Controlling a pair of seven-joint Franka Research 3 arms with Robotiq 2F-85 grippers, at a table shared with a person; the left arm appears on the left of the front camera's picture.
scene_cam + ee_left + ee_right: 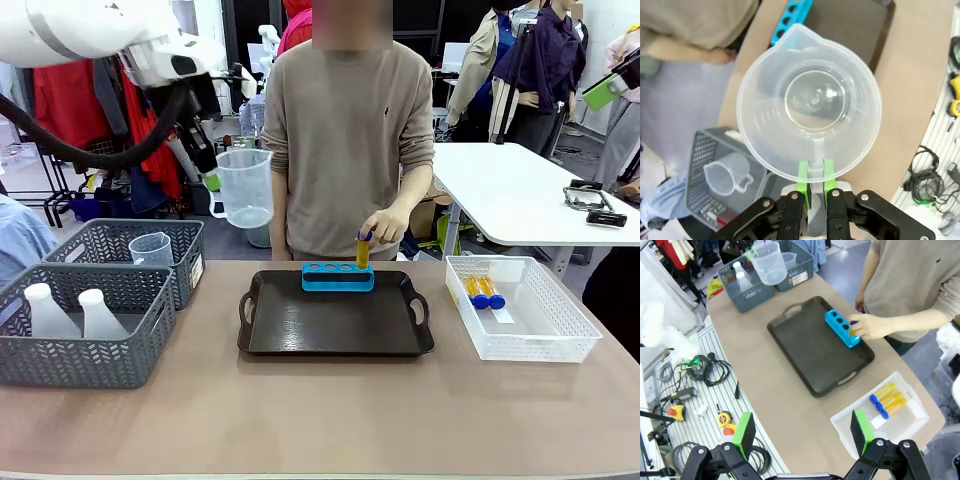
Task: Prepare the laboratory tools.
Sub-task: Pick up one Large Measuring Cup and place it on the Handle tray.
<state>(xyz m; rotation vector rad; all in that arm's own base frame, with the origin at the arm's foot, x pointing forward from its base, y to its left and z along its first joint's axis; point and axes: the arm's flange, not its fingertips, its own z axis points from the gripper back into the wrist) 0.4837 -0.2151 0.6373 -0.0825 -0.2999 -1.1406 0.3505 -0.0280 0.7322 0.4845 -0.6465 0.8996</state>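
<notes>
My left gripper [213, 181] is shut on the handle of a clear measuring jug [245, 188], held upright in the air beside the grey baskets. Looking down past it, the green pads [803, 172] pinch the handle under the jug [810, 102]. Two whitish flasks [72, 312] stand in the near grey basket. The person's hand [385, 228] holds an orange tube with a blue cap [363, 250] at the blue rack [338, 277] on the black tray [335, 330]. Three more tubes [485, 292] lie in the white mesh basket. My right gripper [804, 432] hangs open high over the table.
A second jug [152, 248] sits in the far grey basket [185, 245]. The white mesh basket [545, 325] stands right of the tray. Cables and tools [705, 375] lie on the shelf on my side. The person stands at the far edge.
</notes>
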